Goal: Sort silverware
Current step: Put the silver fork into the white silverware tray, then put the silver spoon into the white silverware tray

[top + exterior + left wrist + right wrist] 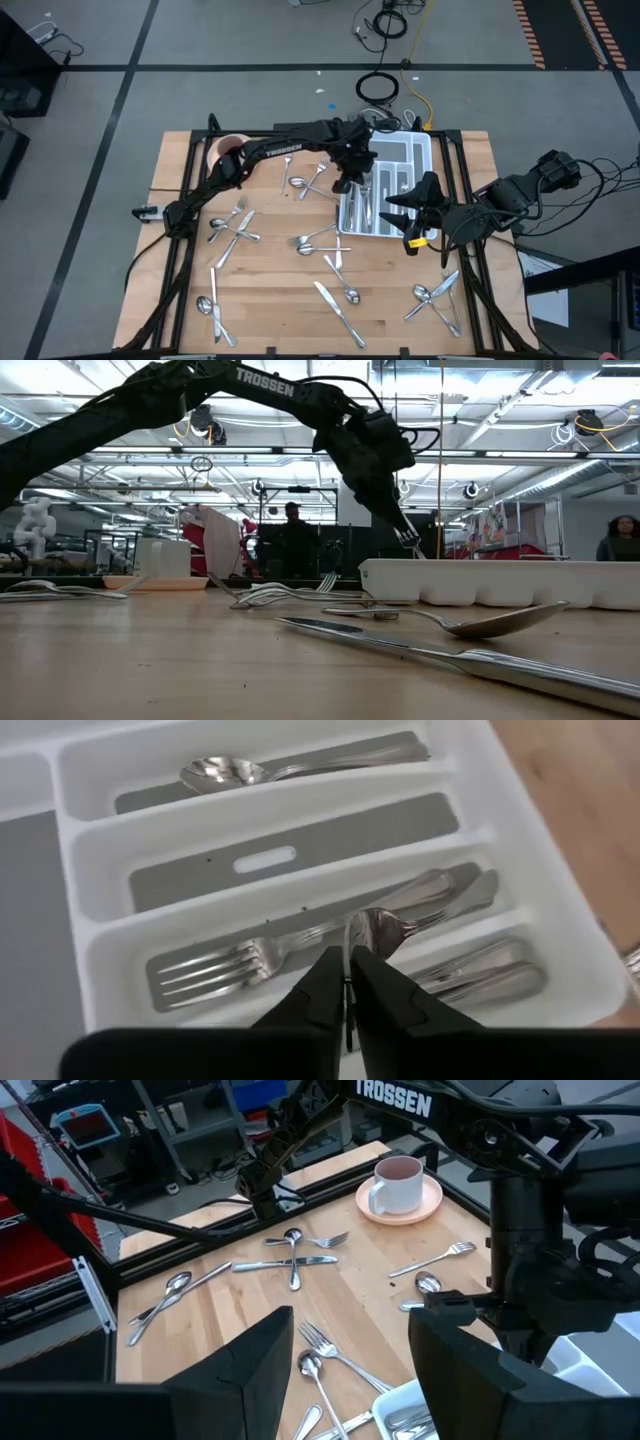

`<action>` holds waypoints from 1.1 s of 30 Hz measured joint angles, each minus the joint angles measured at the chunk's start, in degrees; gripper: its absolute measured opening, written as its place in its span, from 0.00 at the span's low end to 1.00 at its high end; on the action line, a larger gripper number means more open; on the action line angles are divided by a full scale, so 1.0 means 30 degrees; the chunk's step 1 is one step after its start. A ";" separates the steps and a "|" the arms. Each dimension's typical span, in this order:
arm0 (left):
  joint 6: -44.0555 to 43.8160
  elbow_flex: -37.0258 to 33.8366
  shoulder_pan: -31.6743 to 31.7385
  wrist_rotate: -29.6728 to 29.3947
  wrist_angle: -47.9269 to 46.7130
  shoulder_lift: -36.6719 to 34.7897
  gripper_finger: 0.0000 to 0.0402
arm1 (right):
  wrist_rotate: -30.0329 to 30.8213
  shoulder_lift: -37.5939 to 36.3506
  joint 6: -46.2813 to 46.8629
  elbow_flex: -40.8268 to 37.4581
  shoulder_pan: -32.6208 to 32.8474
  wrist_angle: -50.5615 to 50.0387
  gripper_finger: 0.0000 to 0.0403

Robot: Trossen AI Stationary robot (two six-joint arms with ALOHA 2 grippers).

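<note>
Black left gripper [349,982] over white cutlery tray [425,150], fingers pressed nearly together on the head end of a fork [378,930], its handle down in the fork compartment. Same slot already holding a fork [215,969]; neighbouring slots holding a spoon [222,770] and knives [480,975]. Right gripper [350,1355] waiting beside tray, jaws apart, empty. Silverware [233,226] remaining scattered across wooden table [270,290]: roughly a dozen-plus pieces. Judged well under half sorted.

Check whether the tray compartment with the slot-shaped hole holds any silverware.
Empty. In the left wrist view, that compartment of the white tray shows only its grey floor and slot; the neighbouring sections hold a spoon and forks.
</note>
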 joint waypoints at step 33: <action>-0.7324 -0.0001 -0.2323 -0.4473 -0.1555 -0.3998 0.30 | -0.0183 0.0000 0.0280 0.0000 0.0026 -0.0883 0.48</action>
